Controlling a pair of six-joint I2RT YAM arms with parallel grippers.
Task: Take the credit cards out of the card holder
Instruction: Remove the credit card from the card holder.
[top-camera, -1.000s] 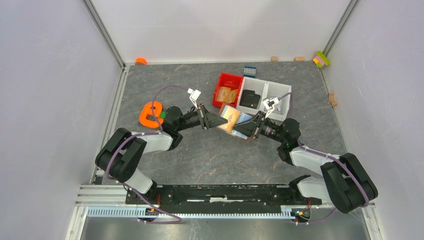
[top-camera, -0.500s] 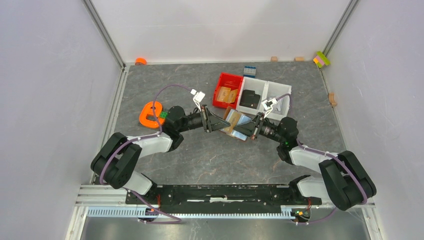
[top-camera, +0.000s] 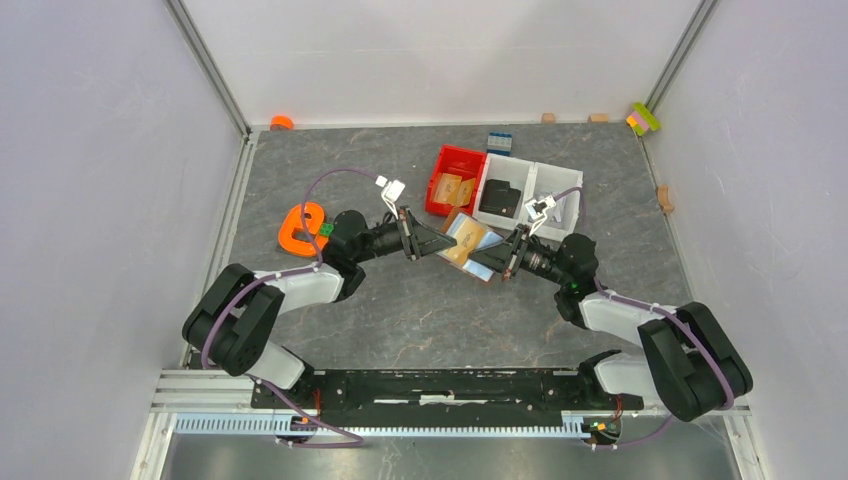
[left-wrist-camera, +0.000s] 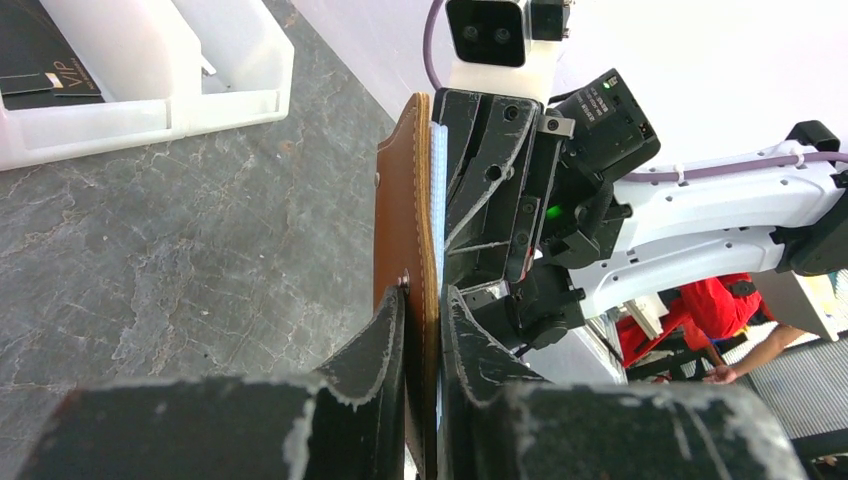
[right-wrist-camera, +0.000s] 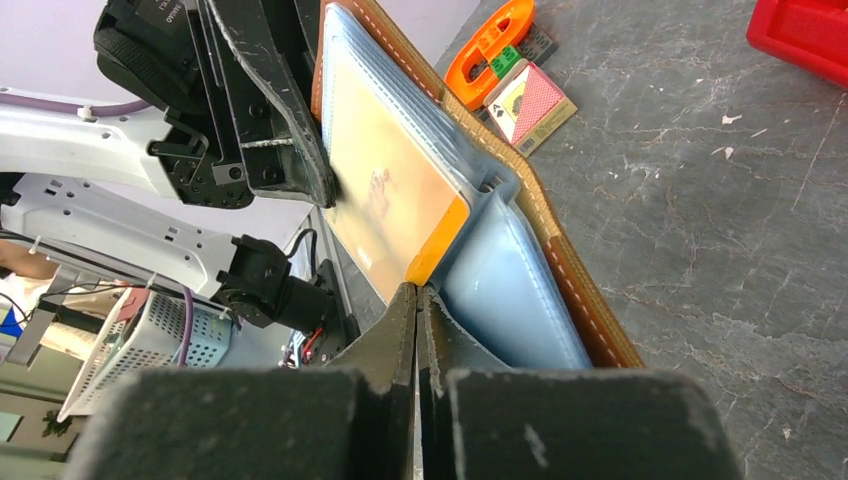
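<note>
Above table (top-camera: 400, 310) centre | card holder (left-wrist-camera: 402, 200) clamped in left fingers (left-wrist-camera: 372, 350) | right fingers (right-wrist-camera: 393, 335) pinch orange card (right-wrist-camera: 385, 200) corner

Brightly and evenly lit from overhead, with only faint, soft shadows on the grey table (top-camera: 420, 320). Sharp throughout from above. Blurred on the dark near fingers (left-wrist-camera: 375, 350) in both wrist views, washed out white behind in the left one.

The card holder (top-camera: 466, 243) is over the middle of the surface (top-camera: 400, 320), with the left tool (top-camera: 437, 243) at its 9 o'clock, the right tool (top-camera: 490, 262) at 4, a small bin (top-camera: 441, 170) at 12, a divided tray (top-camera: 560, 175) at 1, and a loop-shaped object (top-camera: 303, 227) well apart at 9.
</note>
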